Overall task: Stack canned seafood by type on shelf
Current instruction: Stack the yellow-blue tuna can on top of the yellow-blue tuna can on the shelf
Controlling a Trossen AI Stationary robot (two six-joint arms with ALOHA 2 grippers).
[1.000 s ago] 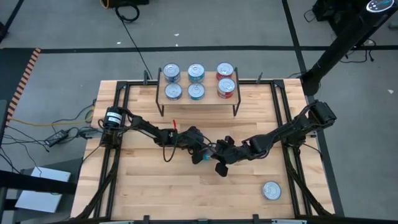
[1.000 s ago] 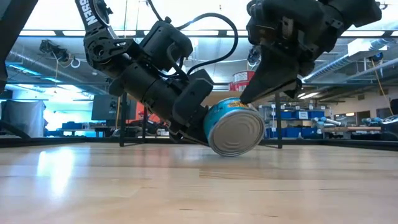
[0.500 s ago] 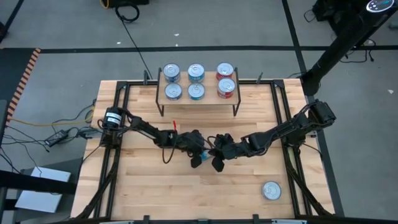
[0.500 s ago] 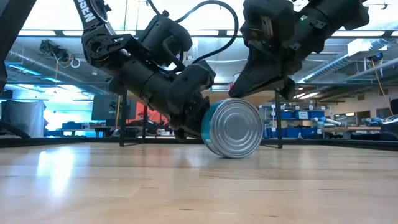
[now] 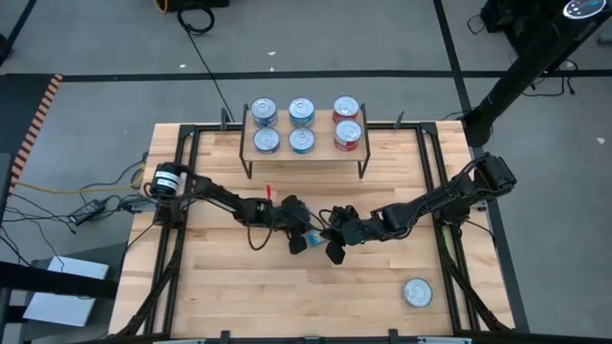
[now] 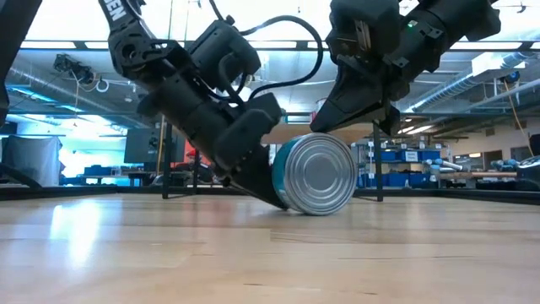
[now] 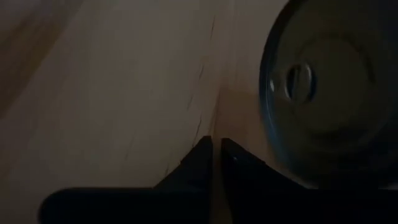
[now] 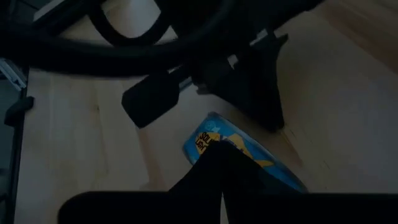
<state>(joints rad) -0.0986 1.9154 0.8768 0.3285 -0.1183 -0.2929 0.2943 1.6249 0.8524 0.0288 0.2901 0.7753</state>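
A teal-labelled can [image 6: 316, 173] lies on its curved wall on the table's middle, its plain flat end toward the near edge. My left gripper [image 7: 215, 152], fingers slightly open, slants down from the left with its tips at the tabletop beside the can's pull-tab end [image 7: 323, 93]. My right gripper [image 8: 221, 155], shut, comes from the right and rests on top of the can [image 5: 313, 237]. The shelf [image 5: 306, 151] at the far edge carries several cans in pairs: dark blue [image 5: 265, 111], teal [image 5: 302, 112], red [image 5: 346, 107]. My left gripper slants down from the table's left, and the outer side of one finger [image 6: 272, 191] lies at the can's lower rim by the pull-tab end. Whether it really touches the rim I cannot tell. My right gripper presses its shut fingers [image 6: 331, 125] down on the can's labelled side wall [image 8: 249, 155], at the top of the lying can. The fingers slant down from the table's right. The can stays on the table on its curved wall.
One more can [image 5: 417, 292] stands upright near the table's near right corner. Black rails [image 5: 182, 191] run along both sides of the wooden top. Bare wood lies toward the near edge in front of the grippers.
The can was tilted with one edge raised; it has tipped down and now lies on its curved wall. My left gripper has tipped steeper, its tips sinking to the tabletop beside the can. My right gripper has shifted slightly toward the can's top.
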